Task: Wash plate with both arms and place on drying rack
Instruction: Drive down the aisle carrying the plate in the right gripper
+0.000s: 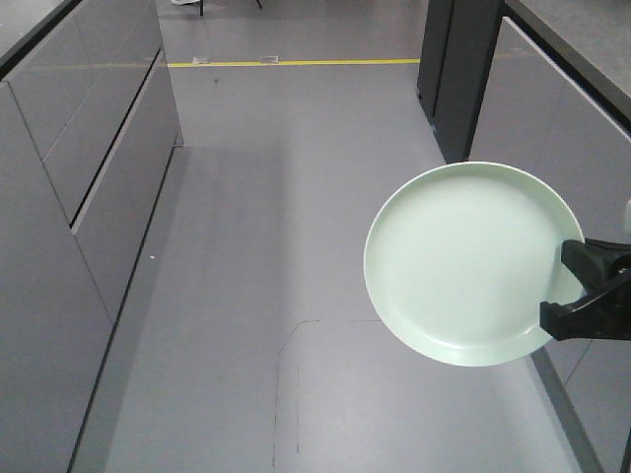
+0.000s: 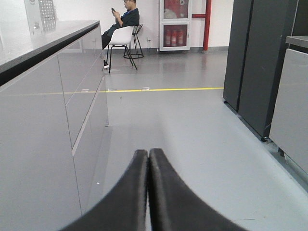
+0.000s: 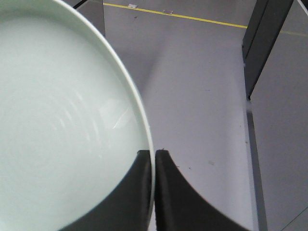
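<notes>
The pale mint-green plate (image 1: pixel 463 261) hangs in the air over the grey floor, its face turned toward the front camera. My right gripper (image 1: pixel 562 291) is shut on the plate's right rim, one finger on each side. In the right wrist view the plate (image 3: pixel 57 125) fills the left half and the right gripper (image 3: pixel 153 154) pinches its thin rim. My left gripper (image 2: pixel 147 153) is shut with nothing between its fingers, pointing down the aisle above the floor. The drying rack is at the top left of the left wrist view.
Grey cabinets (image 1: pixel 69 197) with a counter line the left side of the aisle. A dark tall cabinet (image 1: pixel 458 69) and a grey counter unit (image 1: pixel 562 128) stand on the right. A yellow line (image 1: pixel 296 63) crosses the floor ahead. A person sits on a chair (image 2: pixel 122 33) far off.
</notes>
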Robot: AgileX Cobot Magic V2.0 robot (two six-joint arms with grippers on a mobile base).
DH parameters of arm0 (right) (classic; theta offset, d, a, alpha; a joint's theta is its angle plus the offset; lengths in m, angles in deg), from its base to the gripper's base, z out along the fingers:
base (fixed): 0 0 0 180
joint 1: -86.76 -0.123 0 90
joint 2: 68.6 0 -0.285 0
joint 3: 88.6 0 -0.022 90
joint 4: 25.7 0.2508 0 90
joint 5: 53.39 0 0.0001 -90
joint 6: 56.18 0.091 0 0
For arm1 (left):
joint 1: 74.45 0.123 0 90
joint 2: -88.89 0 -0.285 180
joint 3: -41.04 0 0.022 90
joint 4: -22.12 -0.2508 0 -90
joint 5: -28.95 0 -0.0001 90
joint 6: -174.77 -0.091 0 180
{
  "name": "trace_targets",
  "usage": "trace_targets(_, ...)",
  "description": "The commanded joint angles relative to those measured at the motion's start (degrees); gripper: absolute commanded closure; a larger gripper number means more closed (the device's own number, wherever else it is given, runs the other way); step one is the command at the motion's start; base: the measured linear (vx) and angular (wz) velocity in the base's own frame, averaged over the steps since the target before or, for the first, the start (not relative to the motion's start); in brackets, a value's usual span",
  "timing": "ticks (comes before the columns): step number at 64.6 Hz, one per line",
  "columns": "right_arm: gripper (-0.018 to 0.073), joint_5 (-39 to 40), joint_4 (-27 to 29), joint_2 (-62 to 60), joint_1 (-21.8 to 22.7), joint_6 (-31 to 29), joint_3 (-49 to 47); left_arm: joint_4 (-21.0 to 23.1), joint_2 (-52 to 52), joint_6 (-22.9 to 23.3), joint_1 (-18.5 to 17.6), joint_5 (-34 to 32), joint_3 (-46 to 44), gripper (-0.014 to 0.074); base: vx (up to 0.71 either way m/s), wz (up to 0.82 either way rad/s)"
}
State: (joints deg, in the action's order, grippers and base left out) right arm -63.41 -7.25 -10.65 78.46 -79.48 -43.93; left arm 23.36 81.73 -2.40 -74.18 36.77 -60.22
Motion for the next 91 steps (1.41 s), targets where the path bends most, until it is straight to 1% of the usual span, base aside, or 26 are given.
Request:
trace_targets(1, 0.0569, 4.21, 0.30, -0.82, 0.07, -0.28, -1.52, 0.52, 0.91, 0.50, -0.24, -4.20, 1.16, 0.0602, 0.12, -0.03)
trace_targets(91, 0.0569, 4.15, 0.30, -0.82, 0.07, -0.28, -1.52, 0.52, 0.91, 0.50, -0.24, -4.20, 1.16, 0.0602, 0.12, -0.01)
